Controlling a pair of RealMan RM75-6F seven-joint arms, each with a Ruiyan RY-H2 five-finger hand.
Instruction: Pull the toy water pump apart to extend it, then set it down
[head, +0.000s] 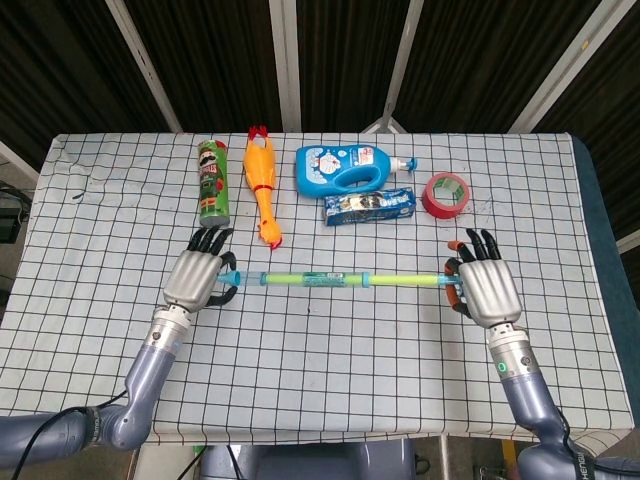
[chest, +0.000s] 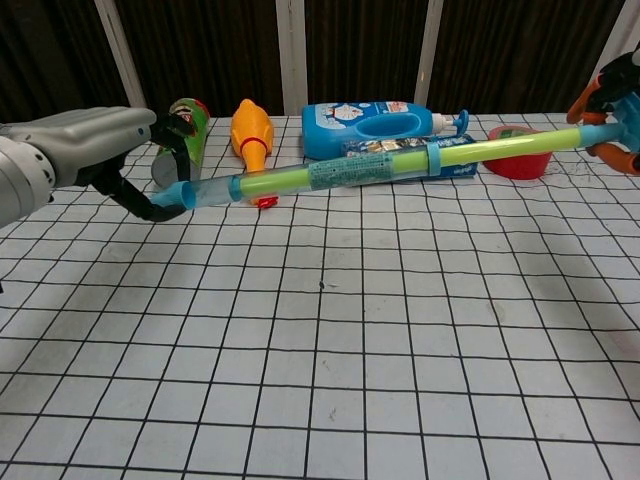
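**A:** What's the biggest thing in view?

**B:** The bench (head: 100, 230), covered in a white cloth with a black grid. Next is the toy water pump (head: 340, 281), a long green and blue tube stretched out sideways in the near half of the bench, held up off the cloth between both arms.

**A:** Who has which end?

**B:** The left robot hand (head: 196, 277) is curled around the blue tip at the pump's left end, grasping it. The right robot hand (head: 484, 287) is wrapped around the blue handle at the right end, grasping that. In the chest view the tube slopes up slightly toward the right.

**A:** And behind the pump?

**B:** A row along the far side. The blue detergent bottle (head: 345, 167) lies on its side, with a blue packet (head: 369, 207) just in front of it. To the left lies the yellow rubber chicken (head: 263, 192), head toward the robot, then the green chip can (head: 212, 181), also lying down. Smallest is the red tape roll (head: 446, 195), to the right of the packet.
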